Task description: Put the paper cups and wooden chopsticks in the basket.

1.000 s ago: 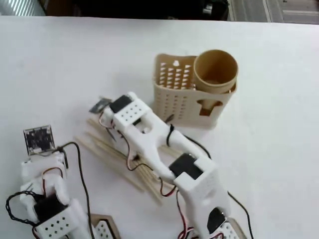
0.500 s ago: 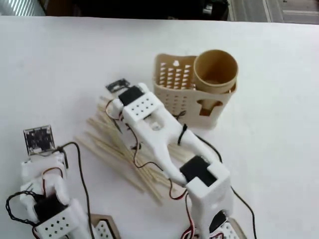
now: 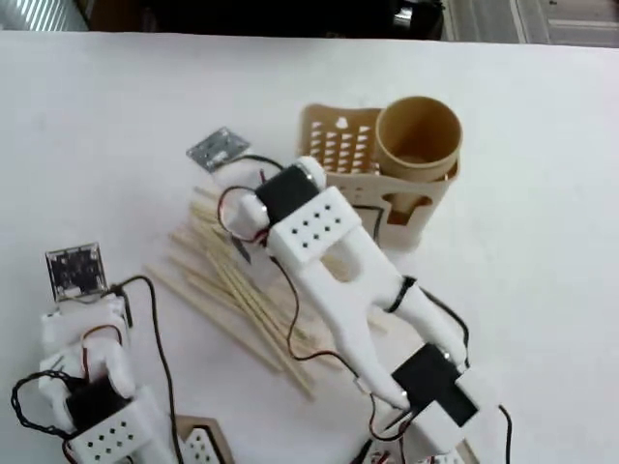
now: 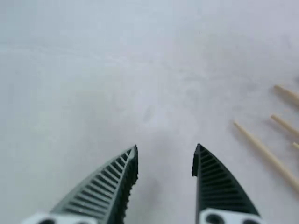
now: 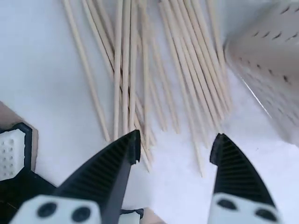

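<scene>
A loose pile of wooden chopsticks [image 3: 227, 280] lies flat on the white table, left of the cream slotted basket [image 3: 324, 130]. One paper cup [image 3: 418, 140] stands upright in the basket's right half. My right arm [image 3: 309, 227] hangs above the pile beside the basket. Its gripper [image 5: 176, 137] is open and empty over the chopsticks [image 5: 140, 79], with the basket wall [image 5: 266, 70] close by. My left arm [image 3: 87, 367] rests at the near left corner. The left gripper [image 4: 166, 148] is open above bare table, a few chopstick ends [image 4: 266, 154] off to one side.
A small grey tag [image 3: 218, 148] sits on the right wrist, above the pile. The arms' bases on brown mounts [image 3: 198, 435] stand at the front edge; the left one's base [image 5: 14, 158] is near the pile. Bare white table stretches behind and right of the basket.
My right arm has risen off the pile and swung toward the basket, uncovering more chopsticks. The chopsticks stay on the table. The left arm has not moved.
</scene>
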Action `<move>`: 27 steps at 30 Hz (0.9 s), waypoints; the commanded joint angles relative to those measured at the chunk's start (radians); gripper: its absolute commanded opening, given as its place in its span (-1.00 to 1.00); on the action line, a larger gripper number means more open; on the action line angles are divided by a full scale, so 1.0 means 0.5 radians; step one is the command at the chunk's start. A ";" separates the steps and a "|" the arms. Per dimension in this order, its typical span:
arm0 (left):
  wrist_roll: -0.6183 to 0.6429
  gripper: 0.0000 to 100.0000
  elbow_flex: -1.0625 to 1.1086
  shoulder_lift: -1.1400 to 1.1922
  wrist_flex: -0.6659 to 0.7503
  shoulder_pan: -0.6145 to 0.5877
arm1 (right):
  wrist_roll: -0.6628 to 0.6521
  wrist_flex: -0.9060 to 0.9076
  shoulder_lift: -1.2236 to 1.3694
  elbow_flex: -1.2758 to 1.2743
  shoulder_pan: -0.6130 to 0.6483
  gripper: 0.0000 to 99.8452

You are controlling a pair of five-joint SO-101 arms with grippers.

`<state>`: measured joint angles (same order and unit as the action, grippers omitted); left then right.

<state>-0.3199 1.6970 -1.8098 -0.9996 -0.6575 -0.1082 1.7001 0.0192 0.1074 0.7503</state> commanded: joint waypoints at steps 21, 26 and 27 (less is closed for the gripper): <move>-0.012 -0.59 -0.009 -0.029 0.031 -0.023 | -0.310 -0.738 0.806 -0.049 -0.063 -0.75; -0.012 -0.59 -0.009 -0.029 0.031 -0.023 | -0.310 -0.738 0.962 -0.043 -0.060 -0.75; -0.012 -0.59 -0.009 -0.029 0.031 -0.023 | -0.310 -0.738 0.980 -0.043 -0.060 -0.75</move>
<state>-0.3199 1.6970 -1.8098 -0.9996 -0.6575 -0.2539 1.3395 0.4841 0.0629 0.7242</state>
